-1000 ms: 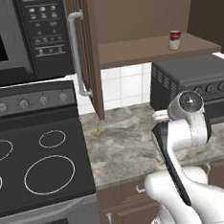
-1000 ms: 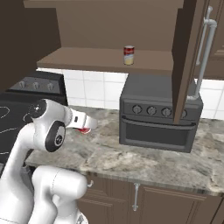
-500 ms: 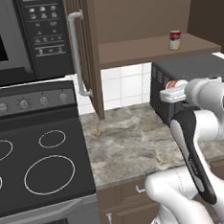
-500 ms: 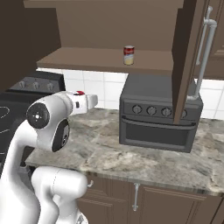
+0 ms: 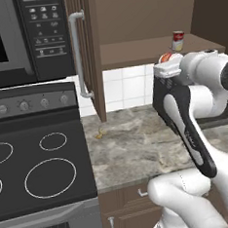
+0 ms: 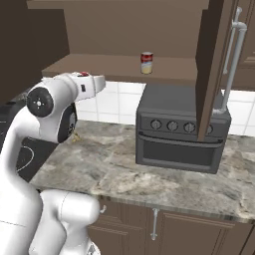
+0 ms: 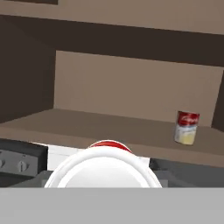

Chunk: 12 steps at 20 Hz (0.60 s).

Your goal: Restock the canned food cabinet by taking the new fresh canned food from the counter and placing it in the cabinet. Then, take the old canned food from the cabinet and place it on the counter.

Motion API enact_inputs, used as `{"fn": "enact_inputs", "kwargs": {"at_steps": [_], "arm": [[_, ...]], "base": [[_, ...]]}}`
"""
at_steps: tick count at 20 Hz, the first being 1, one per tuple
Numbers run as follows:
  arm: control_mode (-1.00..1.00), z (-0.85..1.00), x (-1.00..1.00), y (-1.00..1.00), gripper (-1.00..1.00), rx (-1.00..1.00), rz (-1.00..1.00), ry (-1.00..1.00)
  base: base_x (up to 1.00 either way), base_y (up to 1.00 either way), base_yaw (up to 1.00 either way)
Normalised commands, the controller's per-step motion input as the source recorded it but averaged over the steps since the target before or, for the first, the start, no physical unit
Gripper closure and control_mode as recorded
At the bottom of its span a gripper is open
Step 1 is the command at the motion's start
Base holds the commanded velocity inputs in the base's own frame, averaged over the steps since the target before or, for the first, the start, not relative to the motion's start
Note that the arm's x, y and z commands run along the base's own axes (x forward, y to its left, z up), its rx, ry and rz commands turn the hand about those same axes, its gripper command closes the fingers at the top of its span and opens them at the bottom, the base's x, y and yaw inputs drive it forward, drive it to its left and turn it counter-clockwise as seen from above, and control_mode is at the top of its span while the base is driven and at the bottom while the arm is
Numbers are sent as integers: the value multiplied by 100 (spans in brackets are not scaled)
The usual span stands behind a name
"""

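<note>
The cabinet [image 6: 124, 67] is seen as matt dark brown wood, with a smooth grey metal bar handle [image 5: 79, 55]. The counter [image 6: 124, 174] is noted as mottled polished stone; the stovetop [image 5: 37, 166] as glossy black glass.

At my left sits a black glass stovetop [image 5: 39, 164] with white rings, under a dark microwave [image 5: 24, 38]. White tiled wall [image 5: 128, 88] runs behind. A dark toaster oven [image 6: 182, 132] stands at centre right, brown drawers [image 6: 164, 231] below.

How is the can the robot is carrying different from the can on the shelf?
The carried can is red and white; the shelf can is red on top and cream below. The carried can is up in the air at the hand; the shelf can stands upright in the cabinet. Both are small round cans.
</note>
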Motion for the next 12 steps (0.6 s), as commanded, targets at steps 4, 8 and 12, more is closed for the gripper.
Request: {"fn": "enact_inputs", "kwargs": {"at_steps": [4,8,12], "arm": [[-100,13,53,10,100,1,0,49],[-100,-3,35,-1,100,0,0,9],[-100,-4,52,-6,100,0,0,7]], "base": [[0,0,0],[0,0,0],[0,0,0]]}}
